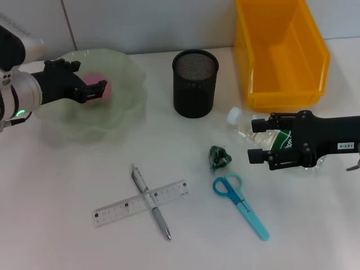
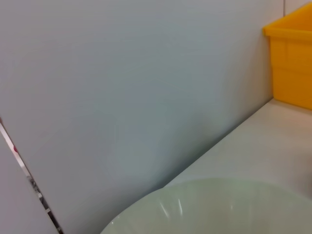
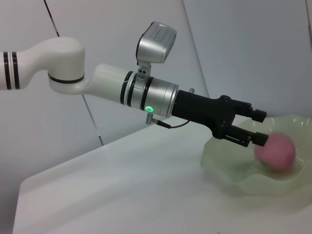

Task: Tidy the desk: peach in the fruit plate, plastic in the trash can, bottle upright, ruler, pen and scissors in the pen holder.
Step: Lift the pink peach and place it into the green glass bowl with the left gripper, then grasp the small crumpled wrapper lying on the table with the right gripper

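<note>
Our left gripper (image 1: 100, 91) hangs over the pale green scalloped fruit plate (image 1: 126, 70) with fingers spread, and the matte pink peach (image 3: 276, 152) sits loose in the plate right at its tips. Our right gripper (image 1: 256, 140) has its fingers apart above the clear bottle (image 1: 243, 121), which lies flat, white cap pointing toward the black mesh pen holder (image 1: 194, 83).

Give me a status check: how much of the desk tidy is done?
Done: the peach sits in the fruit plate, left gripper open beside it. In hand: right gripper open at the lying bottle. Left: plastic to trash can; ruler, pen, scissors to pen holder.
</note>
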### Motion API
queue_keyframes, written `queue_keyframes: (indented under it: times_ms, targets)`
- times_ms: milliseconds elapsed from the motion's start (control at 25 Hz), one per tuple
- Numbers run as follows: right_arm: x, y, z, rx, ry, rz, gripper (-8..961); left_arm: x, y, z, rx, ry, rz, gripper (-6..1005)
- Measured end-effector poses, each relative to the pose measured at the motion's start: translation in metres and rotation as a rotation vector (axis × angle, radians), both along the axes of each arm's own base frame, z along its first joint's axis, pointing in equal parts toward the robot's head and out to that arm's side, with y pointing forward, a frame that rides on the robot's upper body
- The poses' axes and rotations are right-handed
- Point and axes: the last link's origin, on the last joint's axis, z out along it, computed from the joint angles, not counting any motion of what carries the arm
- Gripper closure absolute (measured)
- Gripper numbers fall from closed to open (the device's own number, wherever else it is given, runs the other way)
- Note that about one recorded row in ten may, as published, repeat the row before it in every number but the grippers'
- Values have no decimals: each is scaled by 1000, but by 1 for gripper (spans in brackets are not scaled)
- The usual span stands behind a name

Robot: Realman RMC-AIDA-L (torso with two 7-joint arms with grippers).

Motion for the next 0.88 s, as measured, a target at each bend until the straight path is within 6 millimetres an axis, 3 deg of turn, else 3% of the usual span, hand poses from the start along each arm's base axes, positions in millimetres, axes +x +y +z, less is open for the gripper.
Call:
queue_keyframes:
  times_ms: [120, 360, 440, 480, 600, 640, 880]
  targets:
    - [0, 0, 0, 0, 0, 1, 179, 1, 0, 0, 0, 0, -1, 277]
    - [0, 0, 0, 0, 0, 0, 181, 2, 1, 3, 11, -43, 12, 170]
    - [0, 0, 0, 0, 1, 0, 182, 4, 0, 6, 8, -91, 21, 170]
    - [0, 0, 0, 0, 1, 1, 182, 12, -4, 13, -23, -243, 27, 170]
    - [0, 0, 0, 1, 1, 1, 183, 18, -9, 20, -60, -344, 12, 170]
    - [-1, 0, 0, 1, 1, 2, 184, 27, -20, 28, -133, -468, -27, 170]
    - [-1, 2, 3, 6, -7, 7, 186, 35, -43, 37, -277, -586, -87, 170]
